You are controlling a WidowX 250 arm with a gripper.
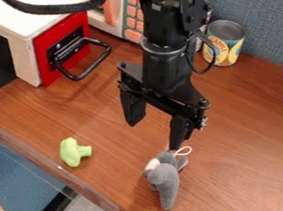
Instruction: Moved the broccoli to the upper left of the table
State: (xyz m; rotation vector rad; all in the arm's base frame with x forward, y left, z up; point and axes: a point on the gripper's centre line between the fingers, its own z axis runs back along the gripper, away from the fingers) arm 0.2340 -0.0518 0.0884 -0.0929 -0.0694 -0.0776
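We see the small, light-green toy broccoli [71, 152] on the brown wood-grain table [248, 129], near the clear plastic rim [93, 191]. The black two-finger gripper [152, 137] hangs with its fingers spread and empty, one tip close to the grey plush toy [167, 185].

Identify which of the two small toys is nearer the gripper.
The grey plush toy, close by one finger of the gripper; the green broccoli lies farther off.

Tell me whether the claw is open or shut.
Open. The claw has its two fingers spread well apart, and the wooden tabletop shows in the gap between them.
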